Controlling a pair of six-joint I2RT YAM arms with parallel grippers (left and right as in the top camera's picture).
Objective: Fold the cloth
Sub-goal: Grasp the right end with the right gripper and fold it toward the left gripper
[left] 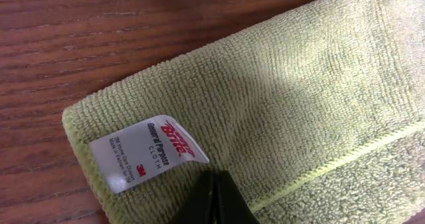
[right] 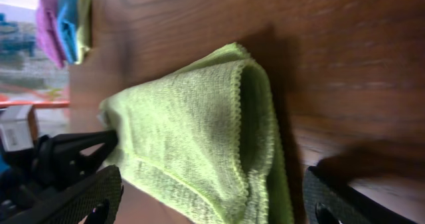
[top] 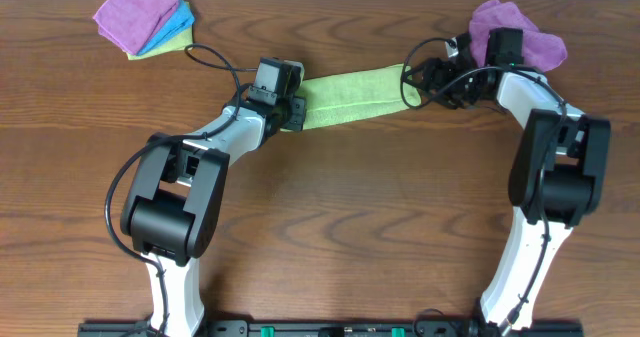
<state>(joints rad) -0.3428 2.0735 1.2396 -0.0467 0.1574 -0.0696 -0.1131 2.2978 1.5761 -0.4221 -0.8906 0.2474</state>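
The lime-green cloth [top: 350, 95] lies on the wooden table as a narrow folded strip, slanting up to the right between my two grippers. My left gripper [top: 296, 110] is at its left end. In the left wrist view the fingers [left: 216, 184] are pressed together, tips on the cloth [left: 285, 98] beside its white tag [left: 143, 154]; the cloth lies flat. My right gripper [top: 412, 82] is at the right end. In the right wrist view its fingers [right: 212, 204] are wide apart, with the cloth's folded end [right: 192, 124] between them, ungripped.
A stack of purple, blue and yellow-green cloths [top: 145, 17] sits at the back left and also shows in the right wrist view [right: 63, 24]. A crumpled purple cloth [top: 525, 32] lies at the back right behind my right wrist. Arm cables loop near both wrists.
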